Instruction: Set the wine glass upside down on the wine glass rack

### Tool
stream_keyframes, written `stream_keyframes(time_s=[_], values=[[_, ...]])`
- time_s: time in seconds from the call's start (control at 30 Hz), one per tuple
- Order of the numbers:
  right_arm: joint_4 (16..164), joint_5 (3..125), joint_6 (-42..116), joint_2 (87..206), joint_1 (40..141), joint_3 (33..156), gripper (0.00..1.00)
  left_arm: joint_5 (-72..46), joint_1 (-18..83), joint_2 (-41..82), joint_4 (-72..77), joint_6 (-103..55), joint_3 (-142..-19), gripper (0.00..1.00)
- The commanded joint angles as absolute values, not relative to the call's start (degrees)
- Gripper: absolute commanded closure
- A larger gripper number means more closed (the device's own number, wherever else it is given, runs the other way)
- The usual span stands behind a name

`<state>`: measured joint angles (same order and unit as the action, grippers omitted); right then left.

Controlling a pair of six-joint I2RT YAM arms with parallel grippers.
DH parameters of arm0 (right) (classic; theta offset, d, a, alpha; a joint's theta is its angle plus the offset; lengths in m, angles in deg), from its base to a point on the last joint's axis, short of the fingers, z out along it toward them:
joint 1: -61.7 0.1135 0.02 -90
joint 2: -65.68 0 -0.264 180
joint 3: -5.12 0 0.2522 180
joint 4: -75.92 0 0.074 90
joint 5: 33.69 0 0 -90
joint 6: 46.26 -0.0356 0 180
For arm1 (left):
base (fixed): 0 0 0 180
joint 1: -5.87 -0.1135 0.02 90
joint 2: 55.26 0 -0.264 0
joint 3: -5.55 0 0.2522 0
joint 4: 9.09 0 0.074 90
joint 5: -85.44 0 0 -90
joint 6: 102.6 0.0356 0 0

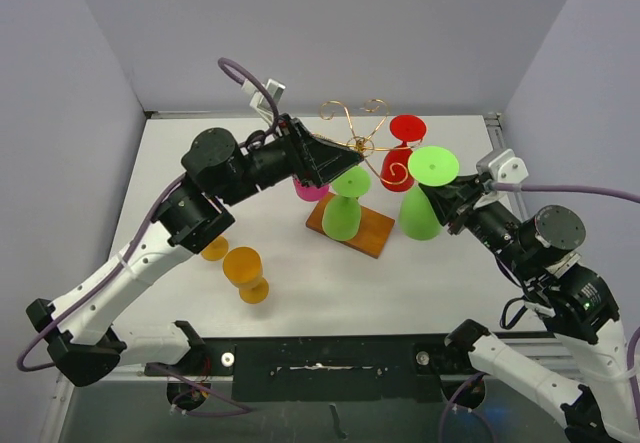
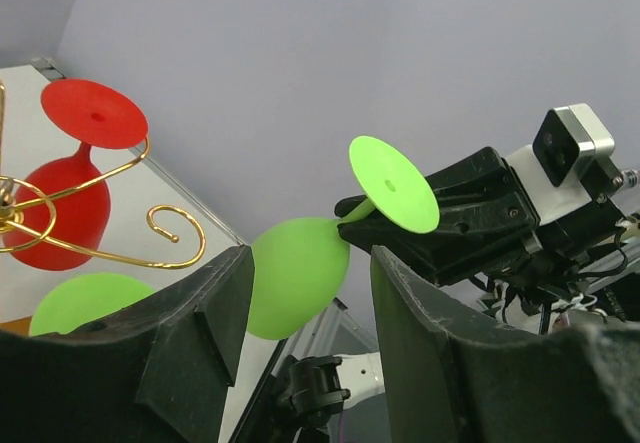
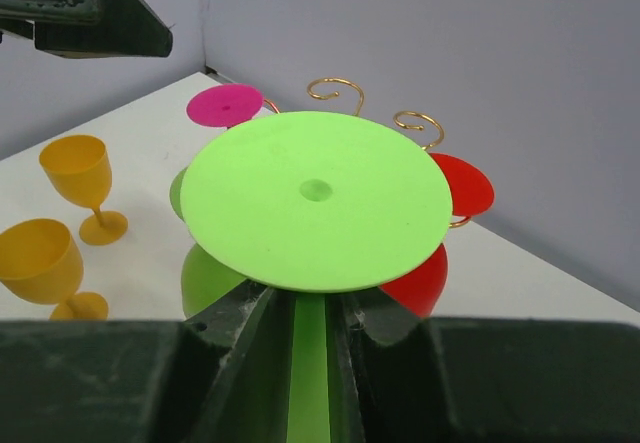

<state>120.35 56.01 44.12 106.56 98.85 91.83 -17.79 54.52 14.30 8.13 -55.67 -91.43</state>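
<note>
"What sits farthest left?"

"Two orange plastic goblets [image 1: 246,268], upright on the white table [image 1: 420,283] and well apart from everything else."

"And your left fingers?"

"My left fingers [image 2: 200,333] stand apart with nothing between them. They are held up over the near-left side of the gold wire rack with curled arms [image 1: 361,146]. Below that wrist I can see a magenta plastic glass [image 1: 312,192], foot up. From above most of it is hidden."

"What is on the rack?"

"A second green plastic glass [image 1: 343,215] is foot up above the rack's brown wooden base [image 1: 375,235]. Behind it is a red plastic glass [image 2: 70,198], also foot up, with its stem inside one curled arm."

"Where is the wine glass?"

"The lime-green plastic wine glass [image 1: 421,213] is just right of the rack and not on any arm. It is upside down and tilted, with the round foot uppermost. The bowl is lowest, near the right end of the base. I cannot tell whether the bowl touches the table."

"What holds it?"

"My right fingers [image 3: 240,328] are clamped on its stem just under the foot, reaching in from the right."
</note>
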Motion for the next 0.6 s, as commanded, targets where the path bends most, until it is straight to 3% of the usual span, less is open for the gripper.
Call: stream_keyframes(time_s=[0.0, 0.27, 0.57], values=[[117.8, 53.6, 47.6, 103.9, 98.8, 88.1, 1.0, -23.0, 54.5, 17.6, 2.6, -60.4, -94.8, 0.52], [108.1, 54.6, 47.9, 97.3, 98.9, 76.7, 1.0, -25.6, 56.6, 26.2, -0.4, -66.2, -98.2, 0.5], [102.6, 56.9, 46.7, 94.9, 98.9, 73.4, 1.0, -26.1, 57.7, 31.2, 2.0, -67.3, -101.8, 0.48]])
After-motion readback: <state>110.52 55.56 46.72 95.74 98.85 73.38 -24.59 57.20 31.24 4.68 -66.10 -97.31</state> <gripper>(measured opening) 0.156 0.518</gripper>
